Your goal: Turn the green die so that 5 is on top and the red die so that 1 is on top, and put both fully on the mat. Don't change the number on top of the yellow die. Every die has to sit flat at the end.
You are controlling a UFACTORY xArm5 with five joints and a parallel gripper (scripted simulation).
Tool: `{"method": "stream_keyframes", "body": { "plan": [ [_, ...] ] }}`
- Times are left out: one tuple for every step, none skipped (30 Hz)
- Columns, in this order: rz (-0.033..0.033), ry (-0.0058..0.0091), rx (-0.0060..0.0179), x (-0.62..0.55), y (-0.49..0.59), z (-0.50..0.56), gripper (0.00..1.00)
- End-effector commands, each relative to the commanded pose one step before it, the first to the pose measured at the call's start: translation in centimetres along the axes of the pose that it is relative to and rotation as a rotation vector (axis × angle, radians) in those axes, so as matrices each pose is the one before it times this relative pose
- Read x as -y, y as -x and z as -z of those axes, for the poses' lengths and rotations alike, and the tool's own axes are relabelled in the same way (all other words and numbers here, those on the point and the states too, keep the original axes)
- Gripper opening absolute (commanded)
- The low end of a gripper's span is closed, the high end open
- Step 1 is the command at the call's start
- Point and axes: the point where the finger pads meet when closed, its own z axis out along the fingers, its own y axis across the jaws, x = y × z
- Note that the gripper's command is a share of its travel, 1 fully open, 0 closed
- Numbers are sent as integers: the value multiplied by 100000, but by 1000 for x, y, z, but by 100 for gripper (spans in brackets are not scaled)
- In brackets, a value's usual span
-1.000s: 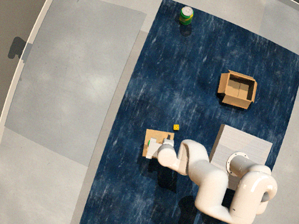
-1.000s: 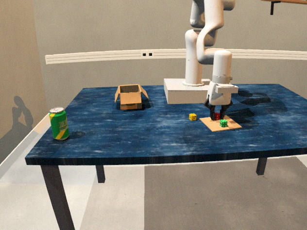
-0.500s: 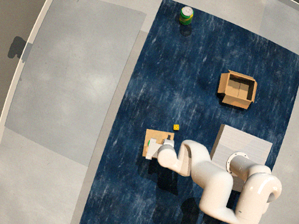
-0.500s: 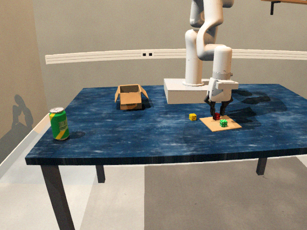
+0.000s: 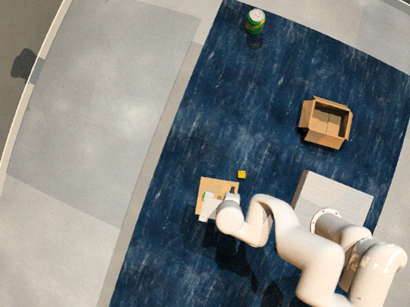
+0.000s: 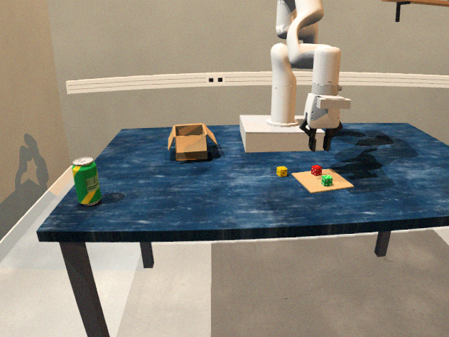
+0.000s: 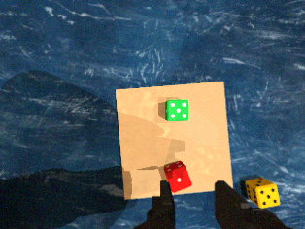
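Blue marbled table, grey walls

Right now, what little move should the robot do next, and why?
Probably lift the open gripper straight up and away, touching nothing. The green die shows 5 and the red die seems to show one dot. Both rest on the mat, though the red one is close to its edge. The yellow die sits beside the mat.

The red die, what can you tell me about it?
The red die is a small glossy cube with white pips, a single pip on its upward face. It sits near one edge of the tan mat, apart from the green die. The gripper hangs above it, open, not touching.
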Motion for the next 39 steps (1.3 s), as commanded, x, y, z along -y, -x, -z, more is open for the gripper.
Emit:
{"method": "stream_keyframes", "body": {
  "plan": [
    [-3, -3, -321, -31, -105, 1115, 42],
    [0, 0, 0, -2, 0, 54, 42],
    [0, 0, 0, -1, 0, 21, 42],
    [0, 0, 0, 0, 0, 3, 42],
    [0, 0, 0, 0, 0, 0, 100],
    [0, 0, 0, 0, 0, 0, 100],
    [0, 0, 0, 0, 0, 0, 100],
    [0, 0, 0, 0, 0, 0, 100],
    [0, 0, 0, 0, 0, 0, 100],
    [0, 0, 0, 0, 0, 0, 100],
    [0, 0, 0, 0, 0, 0, 100],
    [0, 0, 0, 0, 0, 0, 100],
    [0, 0, 0, 0, 0, 0, 100],
    [0, 0, 0, 0, 0, 0, 100],
    [0, 0, 0, 0, 0, 0, 100],
    [0, 0, 0, 0, 0, 0, 100],
    [0, 0, 0, 0, 0, 0, 100],
    [0, 0, 0, 0, 0, 0, 100],
    [0, 0, 0, 0, 0, 0, 100],
    [0, 0, 0, 0, 0, 0, 100],
    [0, 0, 0, 0, 0, 0, 100],
    [0, 0, 0, 0, 0, 0, 100],
    [0, 0, 0, 0, 0, 0, 100],
    [0, 0, 0, 0, 0, 0, 100],
    [0, 0, 0, 0, 0, 3, 100],
    [0, 0, 0, -1, 0, 19, 100],
    [0, 0, 0, -2, 0, 49, 100],
    [0, 0, 0, 0, 0, 0, 100],
    [0, 0, 0, 0, 0, 0, 100],
    [0, 0, 0, -3, 0, 89, 100],
    [0, 0, 0, -4, 0, 135, 100],
    [0, 0, 0, -6, 1, 187, 100],
    [0, -1, 1, -7, -1, 239, 100],
    [0, -1, 1, -9, 1, 292, 100],
    [0, -1, 1, -11, 0, 342, 100],
    [0, -1, 1, -12, 0, 388, 100],
    [0, -1, 1, -13, 0, 429, 100],
    [0, -1, 1, -14, 0, 463, 100],
    [0, -1, 1, -15, 0, 489, 100]
  ]
}}
